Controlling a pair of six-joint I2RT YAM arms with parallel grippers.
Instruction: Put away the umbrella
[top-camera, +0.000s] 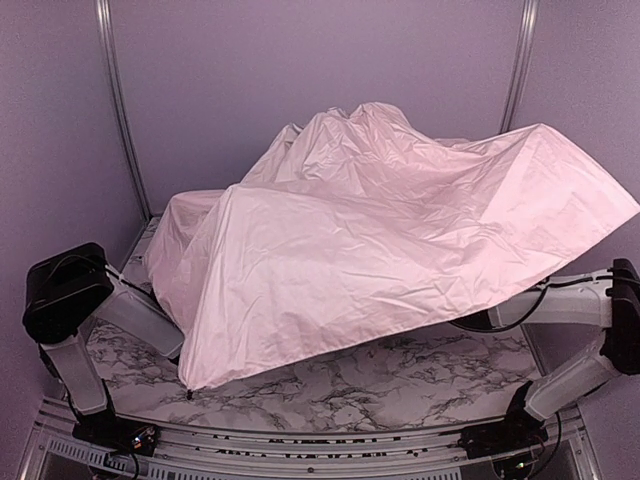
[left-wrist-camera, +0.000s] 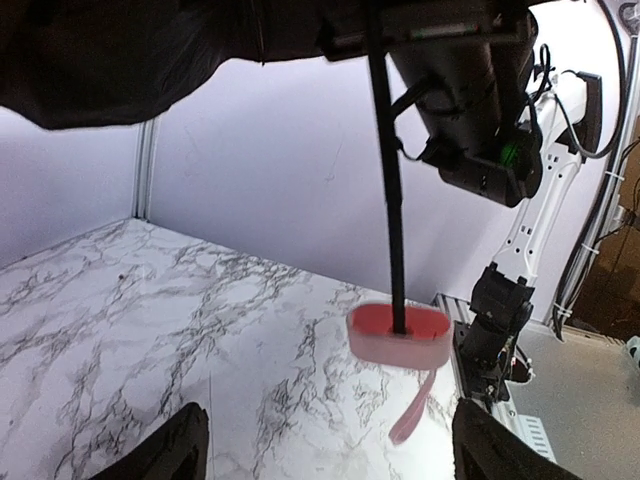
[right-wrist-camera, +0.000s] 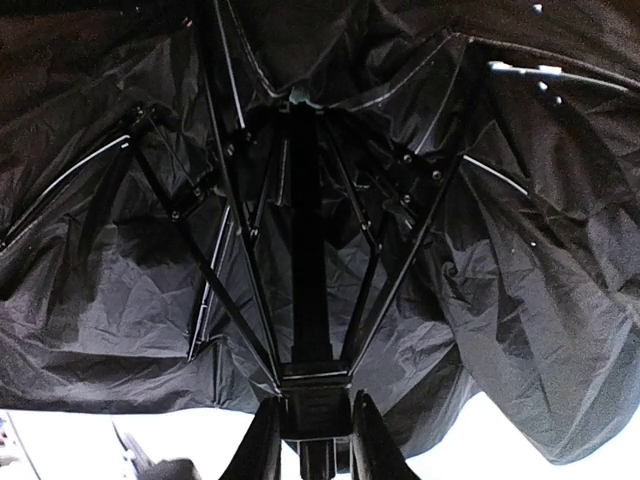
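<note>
Umbrella (top-camera: 380, 230): half open, its pale pink canopy sagging in loose folds over most of the marble surface (top-camera: 400, 375) and hiding the tips of both arms from above
Underside: black lining (right-wrist-camera: 120, 300) and thin jointed ribs (right-wrist-camera: 405, 260) fan out from the hub, as the right wrist view shows
Shaft (left-wrist-camera: 392, 200): thin, black and roughly upright, ending in the small pink handle (left-wrist-camera: 400, 335) hanging in the air well above the surface; a pink strap (left-wrist-camera: 415, 410) dangles below
Right end effector (right-wrist-camera: 315, 405): pinching the shaft just under the point where the ribs meet, apparently carrying the whole thing
Left end effector (left-wrist-camera: 335, 435): fingers spread wide with nothing between them, facing the handle from nearby
Handling: probably light but bulky and top-heavy; the fabric is soft, slick and floppy, so it offers no firm hold; the ribs look springy and easy to bend
Where to hold: the rigid parts only, with the handle for the free left side and the shaft for the right; keep off cloth and ribs
Risk: with one narrow grip the canopy may swing or twist round the shaft
</note>
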